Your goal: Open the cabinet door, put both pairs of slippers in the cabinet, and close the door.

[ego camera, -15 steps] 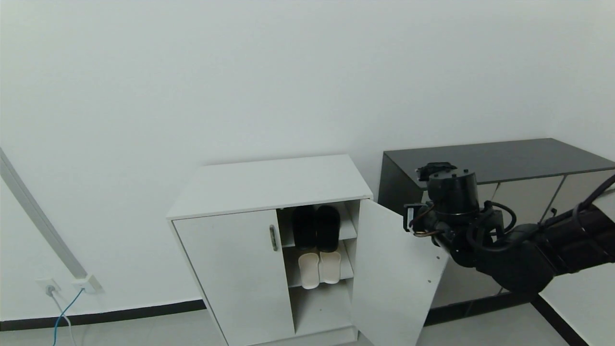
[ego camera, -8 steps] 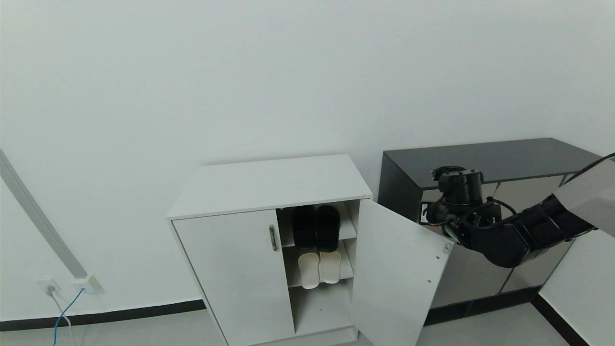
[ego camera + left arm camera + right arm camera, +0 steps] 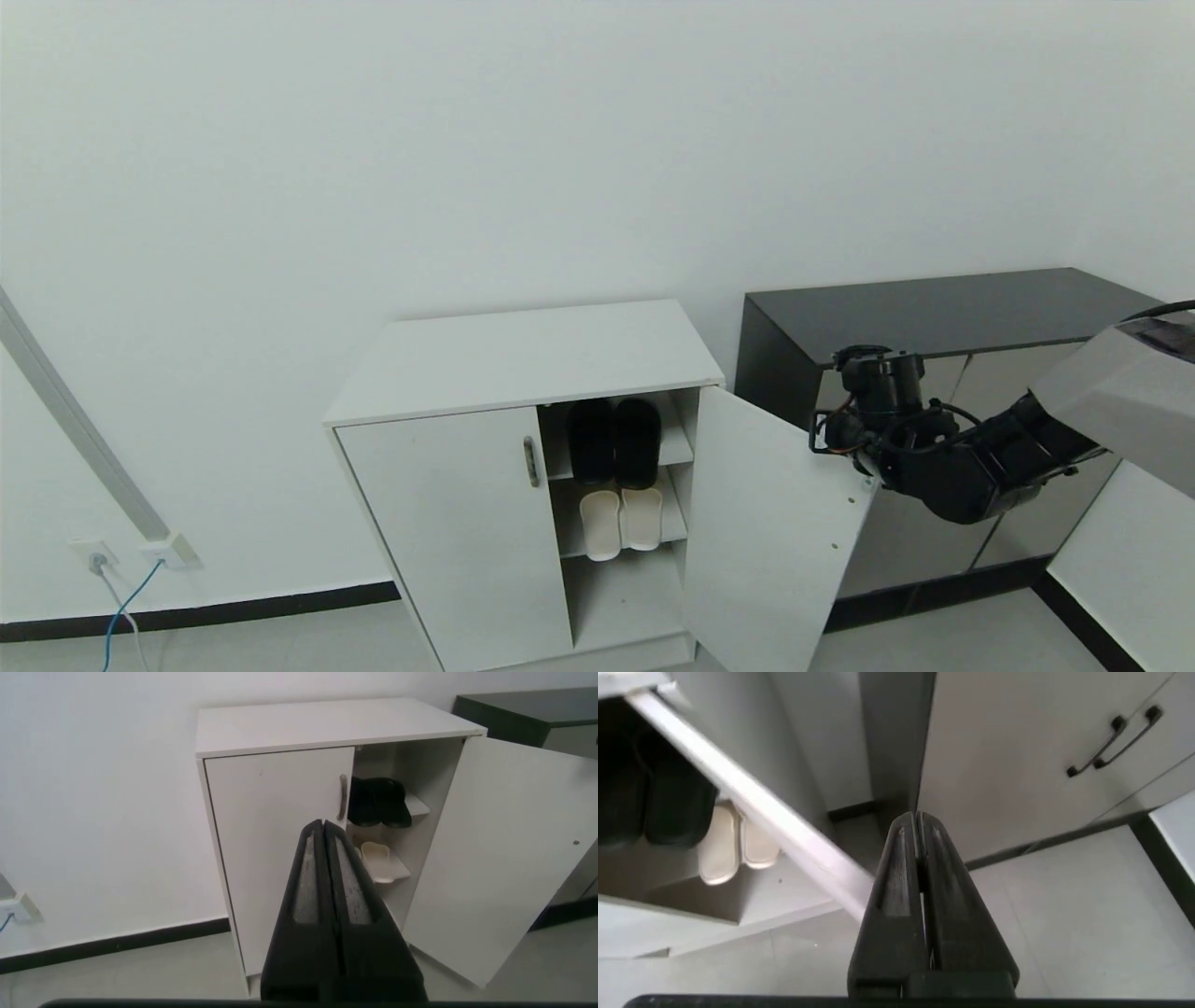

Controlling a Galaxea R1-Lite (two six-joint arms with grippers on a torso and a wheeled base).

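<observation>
My R fingers closed, empty, beside open door edge; L fingers closed too. Risk: push glances off edge, door left ajar.

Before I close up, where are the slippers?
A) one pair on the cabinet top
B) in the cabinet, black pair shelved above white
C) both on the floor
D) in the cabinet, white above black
B: inside the cabinet the black pair sits on the upper shelf, the white pair on the shelf below.
</observation>
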